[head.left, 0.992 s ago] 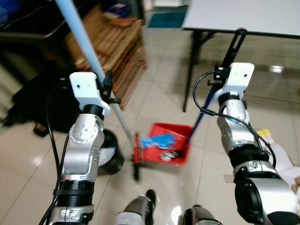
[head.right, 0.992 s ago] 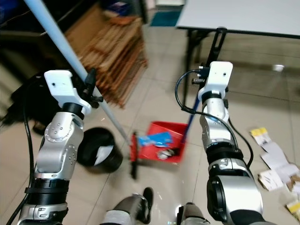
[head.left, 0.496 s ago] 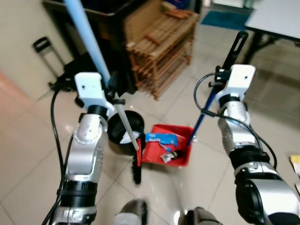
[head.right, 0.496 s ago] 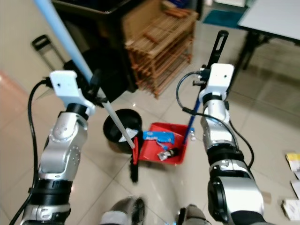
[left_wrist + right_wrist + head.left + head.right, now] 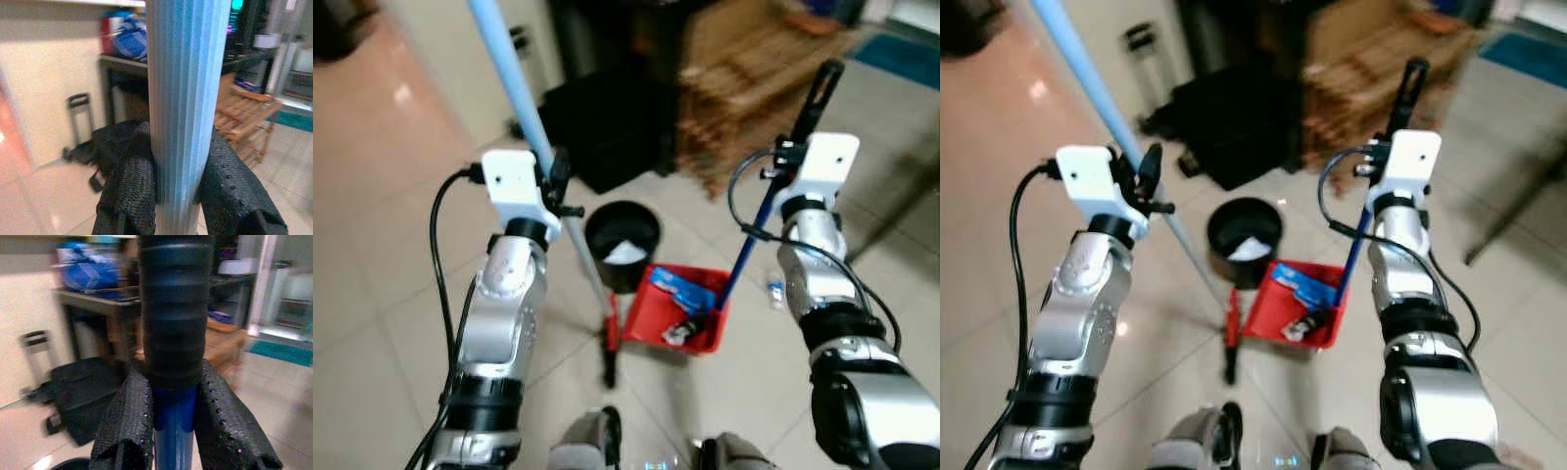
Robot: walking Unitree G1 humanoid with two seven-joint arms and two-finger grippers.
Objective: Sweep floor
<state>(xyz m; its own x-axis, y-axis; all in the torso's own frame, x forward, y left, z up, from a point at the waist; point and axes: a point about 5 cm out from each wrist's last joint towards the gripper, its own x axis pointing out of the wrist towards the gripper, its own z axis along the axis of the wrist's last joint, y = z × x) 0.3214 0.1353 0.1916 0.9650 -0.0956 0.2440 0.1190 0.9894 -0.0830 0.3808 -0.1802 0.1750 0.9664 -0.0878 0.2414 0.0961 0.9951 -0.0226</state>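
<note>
Left gripper [image 5: 178, 196]: pressed tight on the light blue broom pole [image 5: 514, 93].
Right gripper [image 5: 171, 431]: pinched on the dark blue dustpan handle [image 5: 749, 240].
Red dustpan [image 5: 651, 318]: held just over the floor, beside the black bucket [image 5: 622, 240], trash inside.

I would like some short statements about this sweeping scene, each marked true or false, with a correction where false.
1. The left gripper is shut on the light blue ribbed broom pole. True.
2. The right gripper hangs idle. False: it is shut on the dark blue dustpan handle.
3. The red plastic dustpan holds no litter. False: blue and dark scraps lie in it.
4. The round black bin stands just beyond the dustpan. True.
</note>
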